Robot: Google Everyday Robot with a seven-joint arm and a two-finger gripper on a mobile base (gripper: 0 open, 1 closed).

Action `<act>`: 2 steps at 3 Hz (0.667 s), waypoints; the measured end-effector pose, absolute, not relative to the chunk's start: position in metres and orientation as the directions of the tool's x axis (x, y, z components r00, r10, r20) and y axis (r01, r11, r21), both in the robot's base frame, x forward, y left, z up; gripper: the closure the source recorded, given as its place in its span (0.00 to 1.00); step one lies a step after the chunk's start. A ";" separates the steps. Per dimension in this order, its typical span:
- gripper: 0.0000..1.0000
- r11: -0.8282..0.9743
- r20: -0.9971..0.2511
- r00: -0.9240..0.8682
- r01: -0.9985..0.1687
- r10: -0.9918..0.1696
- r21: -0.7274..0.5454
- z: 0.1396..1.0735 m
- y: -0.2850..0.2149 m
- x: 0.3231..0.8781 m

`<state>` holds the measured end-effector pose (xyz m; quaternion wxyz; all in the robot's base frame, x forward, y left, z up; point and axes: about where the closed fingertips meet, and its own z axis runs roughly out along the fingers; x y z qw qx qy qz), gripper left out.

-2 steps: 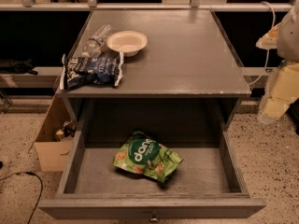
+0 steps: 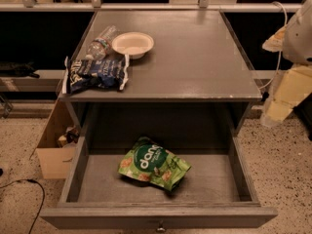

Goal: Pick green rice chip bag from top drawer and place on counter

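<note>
From left: a cardboard box (image 2: pixel 52 155) on the floor; a blue snack bag (image 2: pixel 95 74), bottle (image 2: pixel 101 43) and bowl (image 2: pixel 132 44) on the counter (image 2: pixel 204 62); the green rice chip bag (image 2: pixel 153 164) lying flat mid-floor in the open top drawer (image 2: pixel 97 214). The gripper (image 2: pixel 286 94) hangs beyond the counter's right edge, well apart from the bag; it is fully open. The reach looks not yet begun: next it must come over the drawer and descend onto the bag.
</note>
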<state>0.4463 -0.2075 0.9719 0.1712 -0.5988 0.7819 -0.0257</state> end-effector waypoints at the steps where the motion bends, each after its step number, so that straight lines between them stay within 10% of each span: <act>1: 0.00 0.336 -0.398 -0.262 -0.933 -0.879 -0.128 0.916 -0.173 0.459; 2: 0.00 0.368 -0.553 -0.310 -0.930 -0.774 0.005 0.855 -0.145 0.449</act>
